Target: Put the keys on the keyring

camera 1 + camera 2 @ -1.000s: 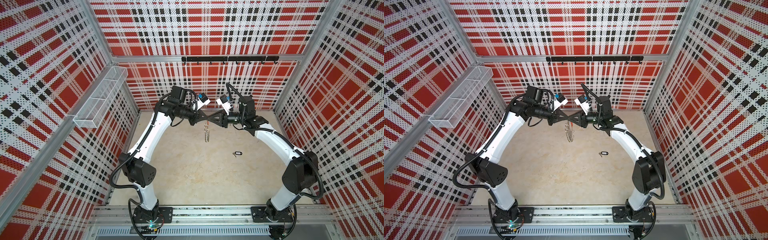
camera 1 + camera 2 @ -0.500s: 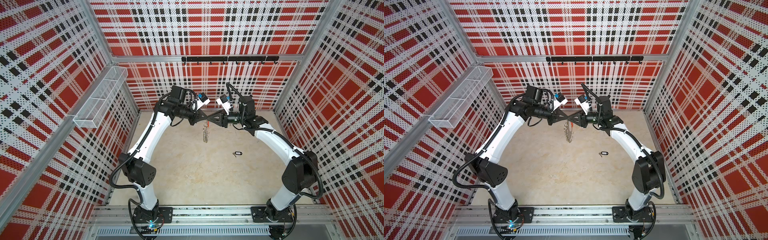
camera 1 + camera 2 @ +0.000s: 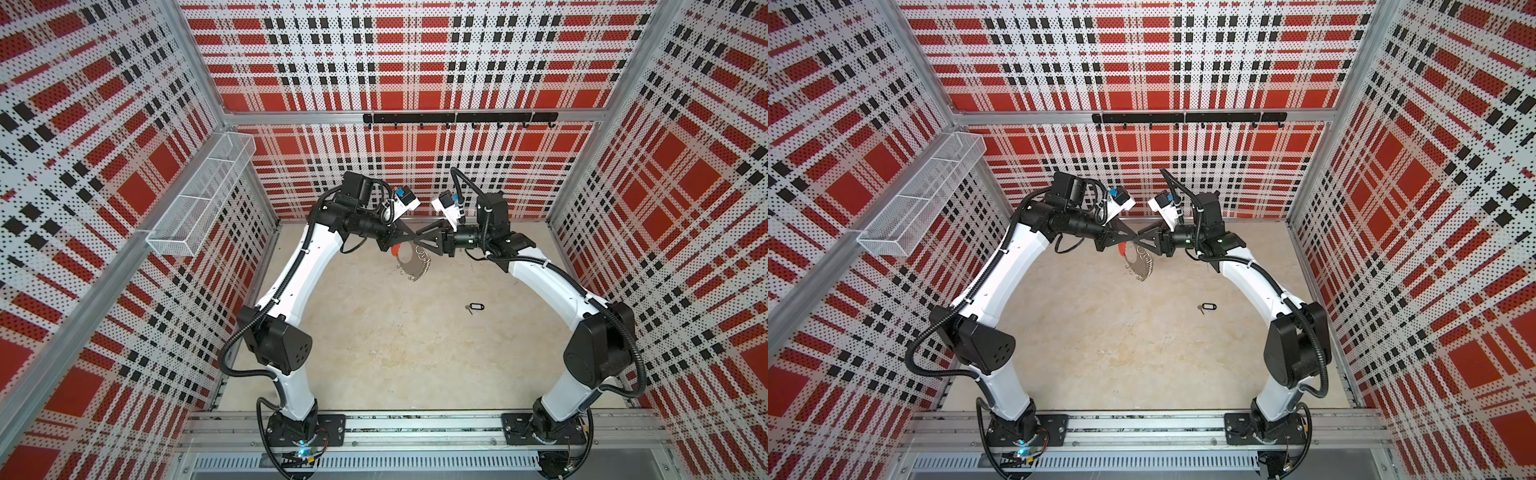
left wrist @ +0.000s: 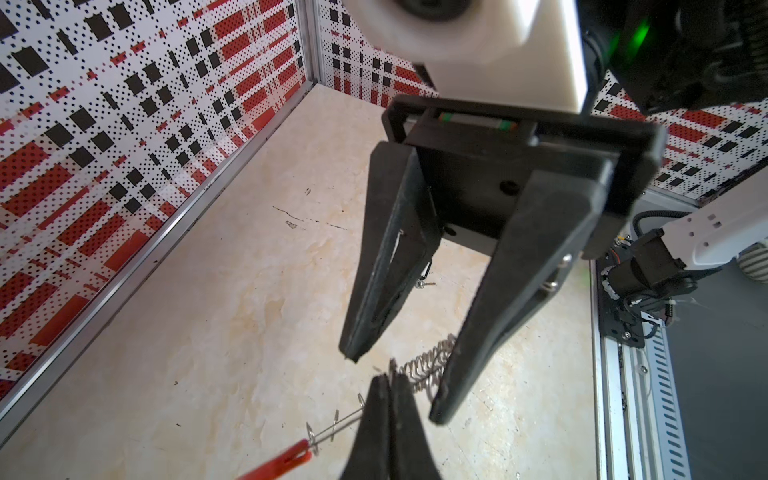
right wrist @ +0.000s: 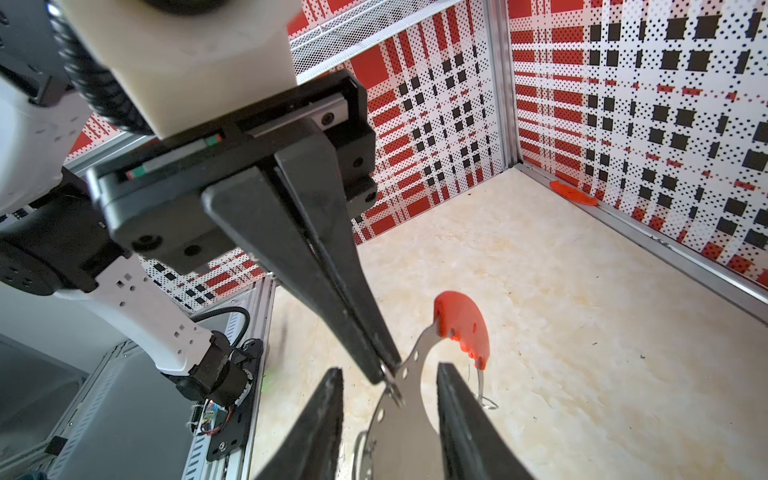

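The keyring point(image 3: 411, 266) point(image 3: 1140, 266), a flat grey crescent with a red segment and small silver split rings, hangs in mid-air above the floor. My left gripper point(image 3: 409, 243) point(image 3: 1133, 240) point(image 4: 388, 380) is shut on its upper edge. In the right wrist view those shut fingers point(image 5: 332, 291) pinch the grey plate point(image 5: 409, 419) just below the red segment point(image 5: 461, 328). My right gripper point(image 3: 417, 242) point(image 3: 1140, 241) point(image 5: 389, 368) faces the left one tip to tip and is open, one finger on each side of the plate. The keys point(image 3: 476, 308) point(image 3: 1207, 307), with a black tag, lie on the floor to the right.
A white wire basket point(image 3: 199, 195) hangs on the left wall. A black hook rail point(image 3: 457, 117) runs along the back wall. A small red piece point(image 5: 573, 193) lies on the floor against a wall. Plaid pegboard walls enclose the beige floor point(image 3: 395, 353).
My right gripper's jaws have opened off the keyring. The keyring, hanging edge-on before, has turned to show its flat face and hangs from the left gripper alone.
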`<state>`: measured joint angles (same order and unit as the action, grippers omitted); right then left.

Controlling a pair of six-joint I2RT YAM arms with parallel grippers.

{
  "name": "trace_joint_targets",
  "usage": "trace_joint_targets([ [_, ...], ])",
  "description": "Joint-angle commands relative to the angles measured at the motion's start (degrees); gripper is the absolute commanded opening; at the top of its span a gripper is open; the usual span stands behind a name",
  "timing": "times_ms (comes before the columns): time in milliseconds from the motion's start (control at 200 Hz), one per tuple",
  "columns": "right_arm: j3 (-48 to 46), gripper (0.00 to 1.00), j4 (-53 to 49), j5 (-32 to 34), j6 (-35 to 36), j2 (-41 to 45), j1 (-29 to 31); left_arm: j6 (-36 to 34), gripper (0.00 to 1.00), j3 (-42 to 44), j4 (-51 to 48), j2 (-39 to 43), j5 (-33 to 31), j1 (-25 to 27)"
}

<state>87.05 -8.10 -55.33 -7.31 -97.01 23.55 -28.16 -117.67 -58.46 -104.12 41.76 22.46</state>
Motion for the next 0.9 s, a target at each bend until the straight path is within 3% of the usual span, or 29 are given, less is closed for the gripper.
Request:
trace_joint_targets([
  [0,-0.48,0.41,0.27,-0.56,1.11,1.04,-0.41,-0.23,0.00,-1.09,0.01,1.46,1.60,-0.49],
  [346,-0.08,0.23,2.35,-2.74,-1.10,0.16,-0.52,-0.31,0.00,-1.36,0.01,1.26,1.81,-0.57],
  [897,-1.11,0.30,2.21,-3.03,-0.86,-0.19,-1.75,0.02,0.00,-2.20,0.01,0.67,2.02,-0.57],
])
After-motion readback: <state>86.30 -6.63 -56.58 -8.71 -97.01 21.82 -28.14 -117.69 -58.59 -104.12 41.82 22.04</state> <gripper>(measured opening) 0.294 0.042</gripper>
